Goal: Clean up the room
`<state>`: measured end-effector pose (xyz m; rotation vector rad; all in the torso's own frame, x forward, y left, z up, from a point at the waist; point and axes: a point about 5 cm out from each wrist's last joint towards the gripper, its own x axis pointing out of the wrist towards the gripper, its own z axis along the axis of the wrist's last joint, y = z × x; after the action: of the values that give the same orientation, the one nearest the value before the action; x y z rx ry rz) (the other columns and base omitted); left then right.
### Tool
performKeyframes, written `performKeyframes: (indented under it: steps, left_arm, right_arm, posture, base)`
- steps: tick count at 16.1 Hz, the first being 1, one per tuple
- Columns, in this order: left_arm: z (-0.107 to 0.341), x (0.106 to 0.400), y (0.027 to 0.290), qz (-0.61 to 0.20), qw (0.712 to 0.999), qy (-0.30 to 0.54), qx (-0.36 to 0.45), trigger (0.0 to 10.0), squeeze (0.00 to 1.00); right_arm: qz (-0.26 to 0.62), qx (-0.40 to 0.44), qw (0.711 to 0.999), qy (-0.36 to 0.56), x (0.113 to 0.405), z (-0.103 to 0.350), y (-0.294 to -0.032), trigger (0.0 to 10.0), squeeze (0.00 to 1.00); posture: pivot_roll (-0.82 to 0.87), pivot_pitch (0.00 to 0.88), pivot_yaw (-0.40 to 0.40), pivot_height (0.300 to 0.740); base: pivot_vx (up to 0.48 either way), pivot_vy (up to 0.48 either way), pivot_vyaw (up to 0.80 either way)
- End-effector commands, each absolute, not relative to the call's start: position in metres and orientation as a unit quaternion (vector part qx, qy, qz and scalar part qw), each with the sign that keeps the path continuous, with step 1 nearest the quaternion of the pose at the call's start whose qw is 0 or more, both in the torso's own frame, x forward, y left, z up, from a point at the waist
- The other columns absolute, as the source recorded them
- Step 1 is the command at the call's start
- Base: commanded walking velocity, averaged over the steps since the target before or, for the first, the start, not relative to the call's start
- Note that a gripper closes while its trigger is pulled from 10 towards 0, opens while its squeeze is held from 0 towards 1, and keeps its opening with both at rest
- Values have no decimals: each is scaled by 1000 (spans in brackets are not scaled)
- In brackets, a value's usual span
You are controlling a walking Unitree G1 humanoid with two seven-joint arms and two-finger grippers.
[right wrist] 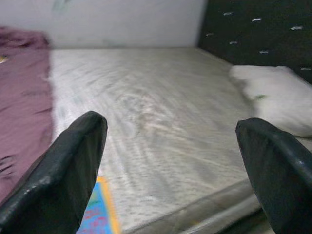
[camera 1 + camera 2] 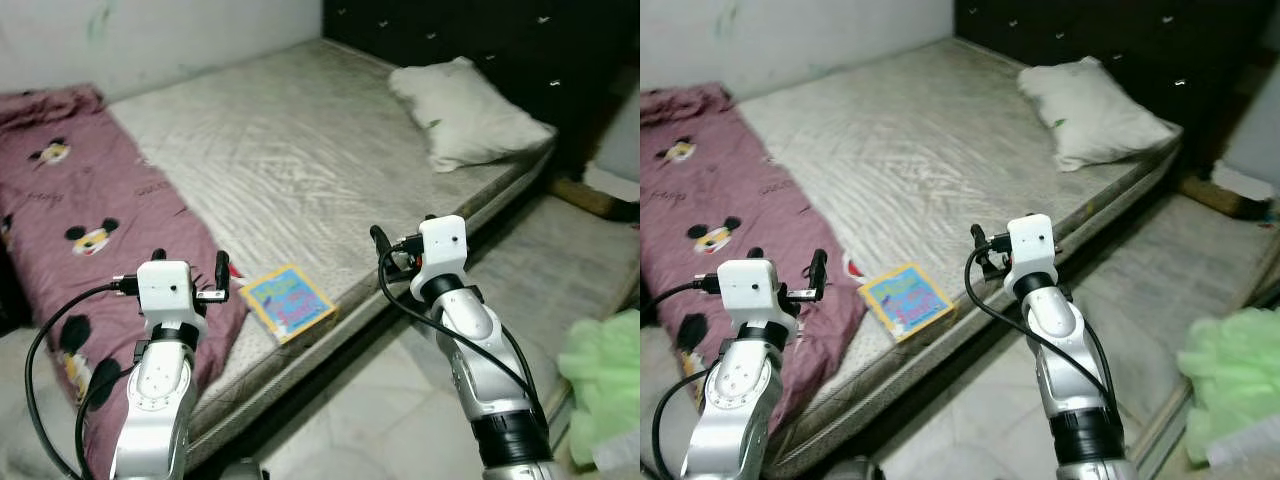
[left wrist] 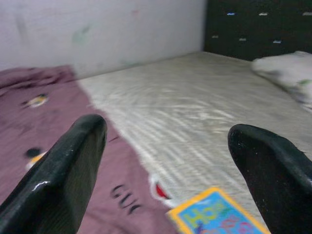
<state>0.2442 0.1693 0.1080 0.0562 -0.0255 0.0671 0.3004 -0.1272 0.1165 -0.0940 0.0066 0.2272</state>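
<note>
A colourful book (image 2: 288,303) with a yellow border lies near the front edge of the bare grey mattress (image 2: 290,150), beside a maroon Mickey Mouse blanket (image 2: 80,230). A white pillow (image 2: 465,112) rests at the far right end of the bed. My left gripper (image 2: 190,266) hovers open over the blanket's edge, just left of the book (image 3: 214,217). My right gripper (image 2: 402,240) is open above the mattress edge, right of the book (image 1: 95,214). Neither holds anything.
A black studded headboard (image 2: 480,40) stands behind the pillow. The tiled floor lies lower on the right, with a green cloth (image 2: 605,375) bunched at its near end. White floor tiles (image 2: 370,425) run between my arms.
</note>
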Motion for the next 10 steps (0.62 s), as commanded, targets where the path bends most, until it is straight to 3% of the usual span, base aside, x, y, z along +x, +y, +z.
performKeyframes:
  steps: [1,10]
  left_arm:
    - [107,243,173,38,999,-10,33,10000,0]
    - [108,245,171,34,999,-12,30,10000,0]
  right_arm:
    - [127,-46,991,-6,302,120,-120,10000,0]
    - [128,-46,991,-8,304,122,-119,10000,0]
  posture:
    - [-98,14,-39,740]
    - [-100,30,-44,740]
  base:
    - [0,0,800]
    - [0,0,800]
